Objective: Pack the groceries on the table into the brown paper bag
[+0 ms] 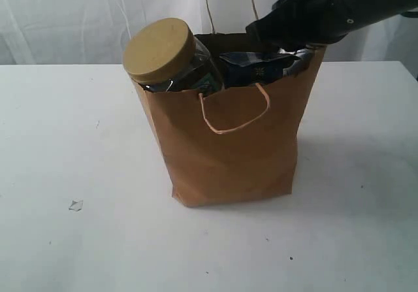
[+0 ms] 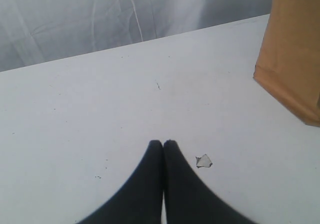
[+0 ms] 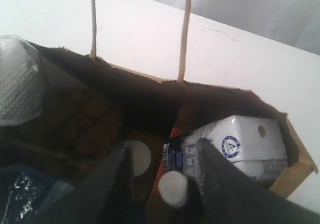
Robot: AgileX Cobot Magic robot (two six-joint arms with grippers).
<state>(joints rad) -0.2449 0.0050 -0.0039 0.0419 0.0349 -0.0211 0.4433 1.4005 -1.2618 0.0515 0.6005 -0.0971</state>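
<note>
Paper bag point(image 1: 235, 148) upright mid-bench point(image 1: 52, 142), loaded. Jar point(image 1: 163, 53) pokes out at 10 o'clock of mouth, spaghetti packet point(image 1: 258, 66) mid-mouth. Your right fingers point(image 3: 212, 179) inside mouth, partly spread, gripping nothing; white cap point(image 3: 172, 188) loose between them, white-blue packet point(image 3: 245, 141) beside. Left fingers point(image 2: 163, 151) pressed together, empty, over bench near white lump point(image 2: 204, 160). Judgement: bag walls soft, tearable; jar probably heavy, slick, so take it below lid. Cord handle point(image 1: 232, 112) near your exit path.

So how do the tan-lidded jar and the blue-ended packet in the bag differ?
The tan-lidded jar is round and leans well above the rim of the brown paper bag; the blue-ended packet is crumpled and barely clears it. The jar sits left in the exterior view, the packet right. Both are inside the bag.
</note>
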